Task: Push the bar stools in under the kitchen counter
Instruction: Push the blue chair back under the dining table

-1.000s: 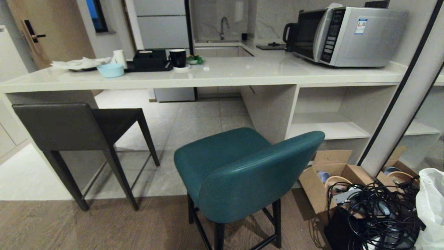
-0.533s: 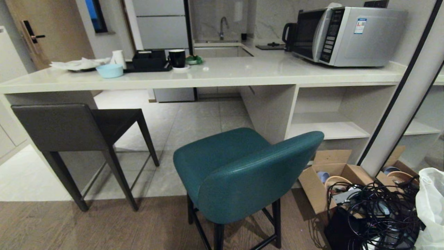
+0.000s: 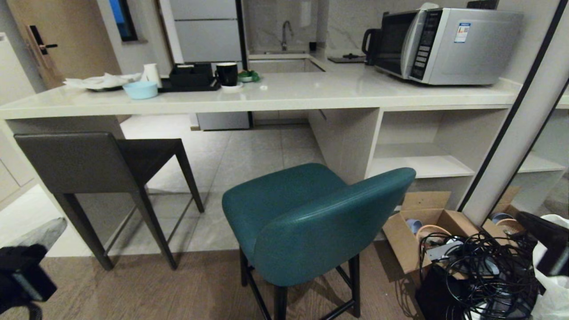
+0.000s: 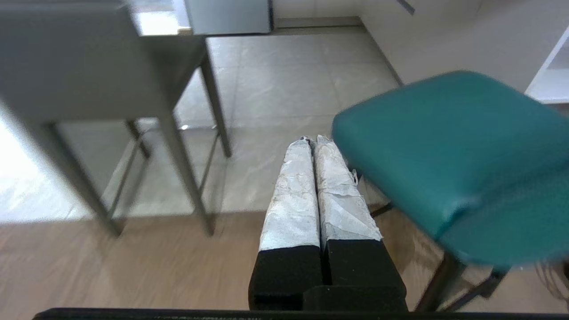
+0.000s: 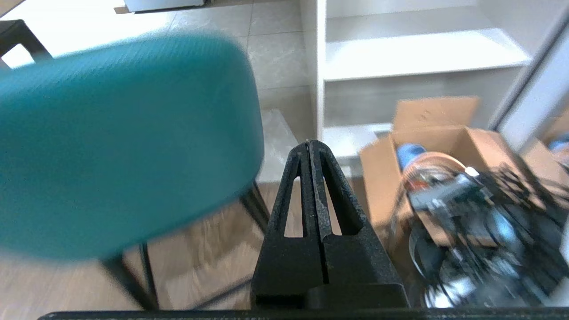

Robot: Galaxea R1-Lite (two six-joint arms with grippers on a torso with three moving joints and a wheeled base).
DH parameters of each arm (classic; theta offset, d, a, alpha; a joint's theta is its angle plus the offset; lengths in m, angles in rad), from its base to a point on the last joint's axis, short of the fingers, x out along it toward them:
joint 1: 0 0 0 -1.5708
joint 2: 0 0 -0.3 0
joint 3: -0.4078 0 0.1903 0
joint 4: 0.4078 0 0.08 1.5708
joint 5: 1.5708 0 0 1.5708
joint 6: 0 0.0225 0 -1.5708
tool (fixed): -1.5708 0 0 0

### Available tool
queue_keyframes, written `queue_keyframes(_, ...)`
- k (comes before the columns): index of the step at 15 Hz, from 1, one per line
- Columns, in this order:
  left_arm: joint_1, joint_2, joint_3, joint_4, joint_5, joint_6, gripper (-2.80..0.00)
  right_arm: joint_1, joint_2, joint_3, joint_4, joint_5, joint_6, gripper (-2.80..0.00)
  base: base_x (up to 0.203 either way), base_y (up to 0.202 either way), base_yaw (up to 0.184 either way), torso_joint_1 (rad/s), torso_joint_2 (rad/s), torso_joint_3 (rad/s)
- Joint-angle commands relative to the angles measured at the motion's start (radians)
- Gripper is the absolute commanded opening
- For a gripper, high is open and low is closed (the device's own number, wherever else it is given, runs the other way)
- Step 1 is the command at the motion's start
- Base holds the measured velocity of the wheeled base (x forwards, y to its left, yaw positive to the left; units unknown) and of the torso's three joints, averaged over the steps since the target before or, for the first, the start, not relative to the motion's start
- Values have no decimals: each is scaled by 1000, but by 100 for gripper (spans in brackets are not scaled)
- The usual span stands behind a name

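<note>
Starting the push, nothing moved in yet: the table [image 3: 275, 95] spans ahead with open floor beneath. The grey stool [image 3: 89, 164] sits partly under its left end; the teal stool [image 3: 311, 222] stands clear, near the white panel leg [image 3: 346, 142]. My left hand [image 4: 316, 146] and right hand [image 5: 310, 149] are closed, empty, flanking the teal backrest. Next, I'd push it straight, avoiding the cardboard box [image 3: 426, 222].

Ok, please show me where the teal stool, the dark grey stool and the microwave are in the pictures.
teal stool [image 3: 329, 231]: head view, on the outside of its curved backrest.
dark grey stool [image 3: 71, 162]: head view, on its flat backrest.
microwave [image 3: 471, 46]: head view, on its silver side panel.
</note>
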Motion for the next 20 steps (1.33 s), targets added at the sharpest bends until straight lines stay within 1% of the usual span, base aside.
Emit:
queue_keyframes(1,-197,319,-26,-224,147,0,-280,1,395,-56,-233,-1,4,-280,0,0,0,0,0,0)
queue_keyframes(2,-335,436,-45,-331,254,0,-280,-3,511,-98,-326,-2,7,-280,0,0,0,0,0,0)
queue_keyframes(3,-433,541,-73,-410,350,0,-280,-7,606,-145,-406,-2,9,-280,0,0,0,0,0,0)
queue_keyframes(4,-512,637,-118,-478,452,-1,-280,-12,690,-206,-473,0,13,-280,0,0,0,0,0,0)
queue_keyframes(5,-564,728,-173,-530,559,-1,-280,-19,762,-282,-524,5,23,-280,0,0,0,0,0,0)
queue_keyframes(7,-623,832,-255,-597,698,-5,-280,-34,883,-409,-562,21,62,-280,0,0,0,0,0,0)
queue_keyframes(8,-633,841,-275,-612,724,-5,-280,-45,946,-466,-568,26,75,-280,0,0,0,0,0,0)
queue_keyframes(9,-639,841,-275,-617,736,-7,-280,-54,1005,-523,-571,29,83,-280,0,0,0,0,0,0)
queue_keyframes(10,-644,848,-250,-618,739,-20,-280,-59,1063,-583,-569,32,89,-280,0,0,0,0,0,0)
queue_keyframes(12,-670,846,-182,-618,741,-70,-280,-53,1146,-683,-554,34,115,-280,0,0,0,0,0,0)
queue_keyframes(13,-698,847,-160,-618,741,-100,-280,-37,1169,-710,-541,34,139,-280,0,0,0,0,0,0)
queue_keyframes(15,-764,864,-148,-617,741,-143,-280,-17,1192,-723,-532,31,148,-280,0,0,0,0,0,0)
queue_keyframes(17,-789,898,-157,-616,736,-159,-280,-10,1202,-731,-523,27,148,-280,0,0,0,0,0,0)
queue_keyframes(20,-845,928,-162,-616,740,-187,-280,14,1200,-733,-522,24,144,-280,0,0,0,0,0,0)
